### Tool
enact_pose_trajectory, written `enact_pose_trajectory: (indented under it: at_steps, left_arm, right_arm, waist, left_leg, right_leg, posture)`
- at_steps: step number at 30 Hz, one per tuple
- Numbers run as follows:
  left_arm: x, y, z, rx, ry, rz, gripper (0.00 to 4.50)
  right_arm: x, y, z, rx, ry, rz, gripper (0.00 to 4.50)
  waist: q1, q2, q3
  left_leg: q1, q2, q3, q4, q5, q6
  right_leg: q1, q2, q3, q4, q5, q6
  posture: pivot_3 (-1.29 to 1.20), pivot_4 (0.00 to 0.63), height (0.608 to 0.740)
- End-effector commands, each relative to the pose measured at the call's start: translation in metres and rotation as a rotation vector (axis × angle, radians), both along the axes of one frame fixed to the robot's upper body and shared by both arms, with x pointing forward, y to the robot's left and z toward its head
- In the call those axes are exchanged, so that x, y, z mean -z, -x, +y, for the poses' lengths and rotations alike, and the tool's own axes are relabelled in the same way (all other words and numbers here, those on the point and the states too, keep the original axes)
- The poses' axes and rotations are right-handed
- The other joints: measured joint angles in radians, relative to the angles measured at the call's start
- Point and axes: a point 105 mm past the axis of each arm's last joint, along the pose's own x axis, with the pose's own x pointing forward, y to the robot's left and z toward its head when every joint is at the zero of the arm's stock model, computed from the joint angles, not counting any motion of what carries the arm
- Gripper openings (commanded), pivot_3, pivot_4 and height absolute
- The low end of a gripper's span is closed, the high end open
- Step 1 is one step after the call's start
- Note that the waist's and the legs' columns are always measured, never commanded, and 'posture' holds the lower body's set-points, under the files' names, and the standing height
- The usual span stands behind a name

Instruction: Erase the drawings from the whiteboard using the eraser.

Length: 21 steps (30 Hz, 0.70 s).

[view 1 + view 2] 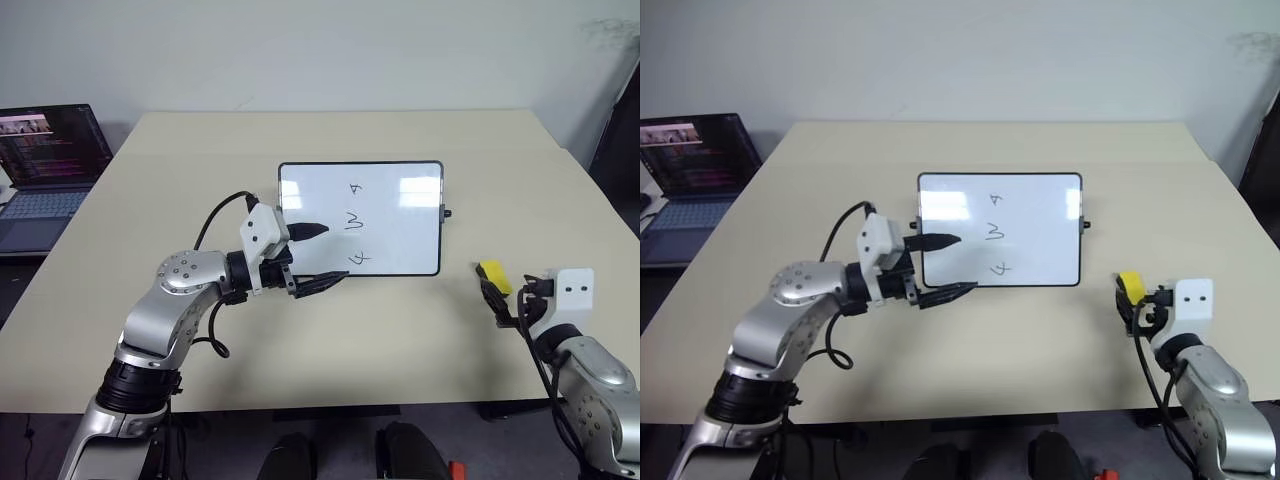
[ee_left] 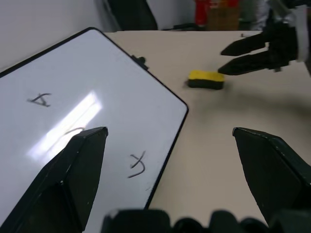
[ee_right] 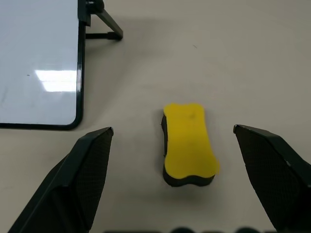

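Beige table (image 1: 400, 340) fills the scene, backed by a pale wall, with wide bare surface on every side of the whiteboard (image 1: 400, 215), which stands propped up near the middle. Past the whiteboard's left edge, well apart at the table's far left side, sits an open laptop (image 1: 45, 170), cut off by the frame. A dark shape at the far right is also cut off and hard to make out.

Three drawings (image 1: 355, 222) run in a column down the whiteboard's middle; in the left wrist view only two (image 2: 137, 164) are clear, the third lost in glare. A small black knob (image 1: 446, 213) juts from the whiteboard's right edge.

Left gripper (image 1: 318, 257) hovers at the whiteboard's lower left corner, fingers spread wide and holding nothing, one fingertip over the white surface and the other off its near edge.

To the right of the whiteboard, apart from its lower right corner, the eraser (image 3: 188, 144) lies on bare table. Right gripper (image 3: 187, 182) sits just on the eraser's near side, jaws wide open and empty, the eraser lined up between its two fingers (image 3: 82, 174) without touching either.
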Motion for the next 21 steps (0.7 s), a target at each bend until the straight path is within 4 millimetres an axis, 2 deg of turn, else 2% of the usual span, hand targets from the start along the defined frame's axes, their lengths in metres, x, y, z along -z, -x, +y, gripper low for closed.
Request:
enact_pose_trajectory:
  at_steps: [1,8,21]
  left_arm:
    - [-0.012,0.009,-0.003,0.055,-0.011,-0.037,4.50]
    - [-0.008,0.014,0.002,0.061,-0.052,-0.027,4.50]
    - [0.001,0.019,0.001,0.063,-0.065,-0.003,4.50]
  right_arm:
    - [-0.017,-0.009,0.002,-0.021,-0.005,-0.018,4.37]
    - [-0.016,-0.028,-0.004,-0.017,0.006,0.054,4.37]
    - [0.003,-0.041,-0.022,0.001,-0.003,0.127,4.37]
  waist:
    - [0.004,0.000,0.000]
    - [0.009,0.000,0.000]
    - [0.008,0.000,0.000]
  left_leg:
    - [0.000,0.000,0.000,0.000,0.000,0.000]
    - [-0.002,-0.001,-0.001,0.000,0.000,0.001]
    - [-0.003,-0.001,-0.001,0.000,-0.001,0.001]
  right_leg:
    - [0.000,0.000,0.000,0.000,0.000,0.000]
    - [0.000,0.001,-0.003,-0.002,0.000,0.000]
    - [0.000,0.000,-0.003,-0.002,0.000,0.000]
  posture:
    - [0.00,0.150,0.740]
    - [0.00,0.150,0.740]
    - [0.00,0.150,0.740]
